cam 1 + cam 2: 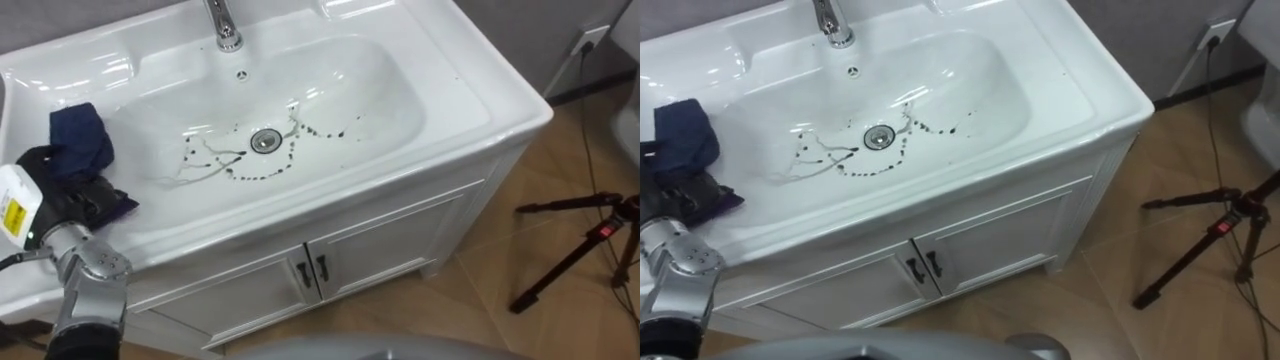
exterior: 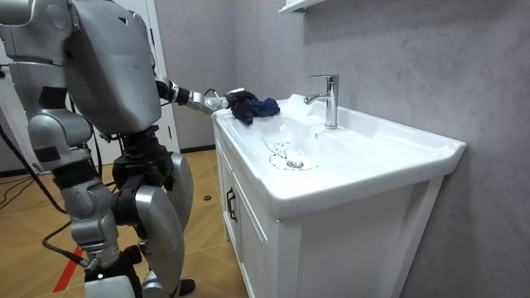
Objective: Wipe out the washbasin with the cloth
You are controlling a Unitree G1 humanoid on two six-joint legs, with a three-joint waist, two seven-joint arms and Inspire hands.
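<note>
The white basin (image 1: 400, 110) has dark dotted and smeared marks (image 1: 252, 177) around its metal drain (image 1: 264, 141). A dark blue cloth (image 1: 80, 135) lies bunched on the rim at the basin's left side. My left hand (image 1: 62, 190), black, rests on the near part of the cloth, with its fingers curled into the fabric. In the room view I stand at the basin's front corner, my left arm stretched out to the cloth (image 2: 263, 106) on the rim.
A chrome tap (image 1: 224, 25) stands at the back of the basin. Below it is a white cabinet with two doors (image 1: 320, 270). A black tripod (image 1: 590, 240) stands on the wooden floor to the right, near a wall socket (image 1: 592, 38).
</note>
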